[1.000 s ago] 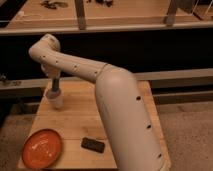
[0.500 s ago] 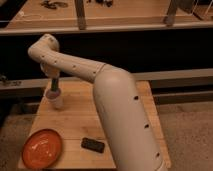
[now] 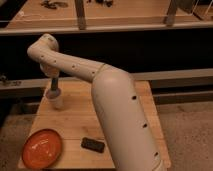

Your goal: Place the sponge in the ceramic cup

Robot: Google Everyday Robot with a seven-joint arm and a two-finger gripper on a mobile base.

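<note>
A white ceramic cup (image 3: pixel 58 101) stands near the back left corner of the wooden table (image 3: pixel 75 117). My gripper (image 3: pixel 54 91) points straight down from the bent white arm and its tip sits at the cup's mouth. A dark rectangular block, seemingly the sponge (image 3: pixel 93 145), lies flat near the table's front edge, apart from the gripper and partly beside my arm's thick lower link. Whether anything is in the gripper is hidden.
An orange plate (image 3: pixel 42 148) rests at the front left corner of the table. My large white arm (image 3: pixel 122 115) covers the table's right half. Behind the table runs a dark shelf with a wooden counter (image 3: pixel 100 15) above.
</note>
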